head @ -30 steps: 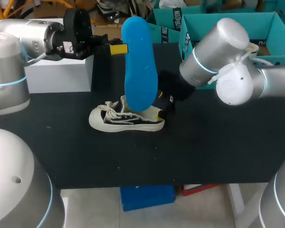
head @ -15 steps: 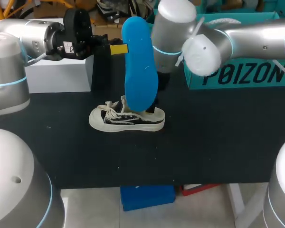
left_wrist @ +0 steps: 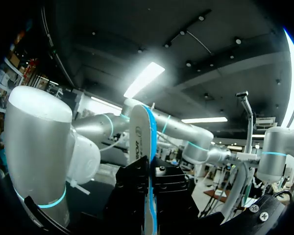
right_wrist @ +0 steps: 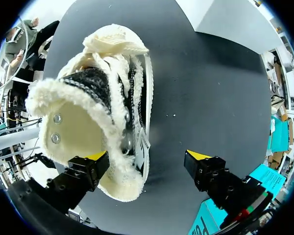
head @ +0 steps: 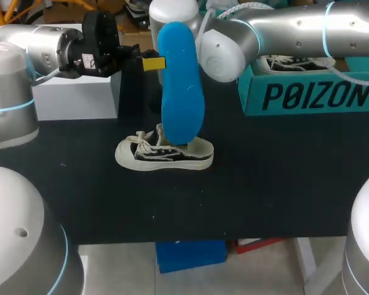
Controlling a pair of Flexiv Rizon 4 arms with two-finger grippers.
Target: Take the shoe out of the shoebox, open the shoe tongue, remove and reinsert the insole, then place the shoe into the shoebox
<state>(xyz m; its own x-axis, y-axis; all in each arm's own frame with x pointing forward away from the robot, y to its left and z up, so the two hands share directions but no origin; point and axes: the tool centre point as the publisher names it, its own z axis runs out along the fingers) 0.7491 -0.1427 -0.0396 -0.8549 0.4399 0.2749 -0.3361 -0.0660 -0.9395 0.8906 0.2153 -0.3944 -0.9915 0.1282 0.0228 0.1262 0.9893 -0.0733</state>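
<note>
The left gripper (head: pixel 151 62) is closed on the long blue foam insole (head: pixel 180 92), which is pinched flat between the two fingers near one end and held upright above the table. In the left wrist view the insole (left_wrist: pixel 146 161) is seen edge-on, rising straight out from between the black fingers. It is probably held this way so that its free end hangs over the shoe's opening, ready to be fed back in.

The right gripper (right_wrist: pixel 146 157) is spread wide and holds nothing. One yellow tip is set by the fleecy heel collar of the black-and-cream canvas sneaker (right_wrist: pixel 98 107), and the other is well apart over the bare black tabletop (right_wrist: pixel 215 98). Contact at the heel cannot be confirmed. The placement suggests that the heel is to be steadied or the collar spread while the insole is returned.

The sneaker (head: pixel 164 153) is stood on its sole near the middle of the table, with its tongue and laces pulled loose. No blue is visible inside its opening, so the insole is judged to be fully out and reinsertion not yet begun.

The teal cardboard shoebox (head: pixel 307 92) is set at the far right of the table, well apart from the sneaker. A white block (head: pixel 77 92) is seen at the far left.
</note>
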